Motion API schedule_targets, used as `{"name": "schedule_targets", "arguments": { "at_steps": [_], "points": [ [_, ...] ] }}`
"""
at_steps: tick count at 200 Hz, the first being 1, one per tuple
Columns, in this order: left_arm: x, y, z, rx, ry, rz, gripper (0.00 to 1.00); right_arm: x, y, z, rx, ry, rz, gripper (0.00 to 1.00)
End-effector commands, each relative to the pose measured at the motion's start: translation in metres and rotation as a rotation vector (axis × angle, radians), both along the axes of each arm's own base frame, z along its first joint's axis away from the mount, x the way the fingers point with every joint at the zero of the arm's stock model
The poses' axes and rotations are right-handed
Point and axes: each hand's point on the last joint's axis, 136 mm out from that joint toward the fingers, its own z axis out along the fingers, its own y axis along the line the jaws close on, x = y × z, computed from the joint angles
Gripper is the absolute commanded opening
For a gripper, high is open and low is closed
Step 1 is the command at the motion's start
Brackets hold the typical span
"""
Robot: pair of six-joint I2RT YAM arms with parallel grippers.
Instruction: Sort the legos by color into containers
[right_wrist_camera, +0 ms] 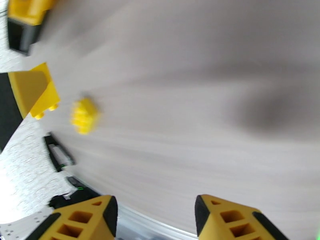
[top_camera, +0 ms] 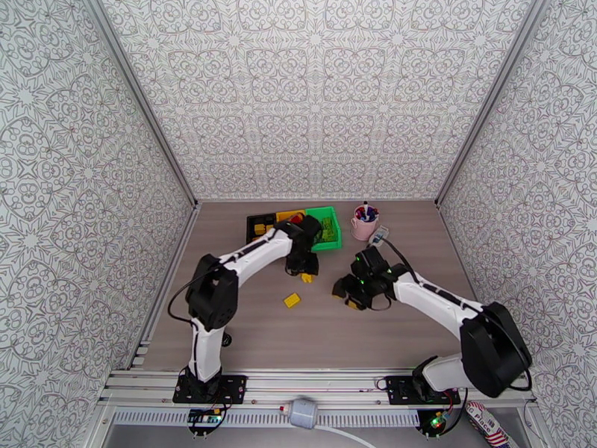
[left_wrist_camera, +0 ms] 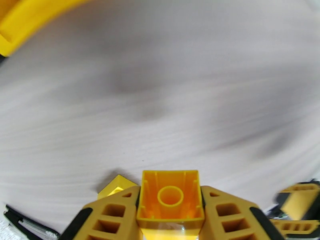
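The left gripper (left_wrist_camera: 170,207) pinches a yellow brick (left_wrist_camera: 170,187) between its fingers (left_wrist_camera: 114,215), the brick's hollow underside turned to the wrist camera. It sits low over the table (top_camera: 313,341); whether the brick touches the surface I cannot tell. Just behind it, at the far edge, stand the black bin (top_camera: 254,219), yellow bin (top_camera: 286,214) and green bin (top_camera: 333,227) in a row, with a pink cup (top_camera: 364,225) beside the green one. The right gripper (right_wrist_camera: 156,215) has its fingers spread, nothing between them, over bare table. A second yellow brick (top_camera: 292,299) lies loose on the table, near both grippers.
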Motion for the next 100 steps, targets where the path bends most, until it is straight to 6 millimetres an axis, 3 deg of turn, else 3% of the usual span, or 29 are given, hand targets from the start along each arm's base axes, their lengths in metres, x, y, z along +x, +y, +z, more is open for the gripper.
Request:
{"name": "schedule_targets", "arguments": {
  "at_steps": [1,42,100],
  "points": [
    [0.009,-0.001,0.015,-0.162,0.009,0.067,0.32,0.021,0.043,0.035,0.172,-0.059,0.056,0.57],
    [0.035,0.043,0.025,-0.237,-0.008,0.196,0.32,0.046,0.09,0.062,0.31,-0.089,0.094,0.56],
    [0.095,0.141,0.047,-0.197,-0.101,0.364,0.35,0.056,0.098,0.056,0.284,-0.077,0.111,0.57]
  ]
}}
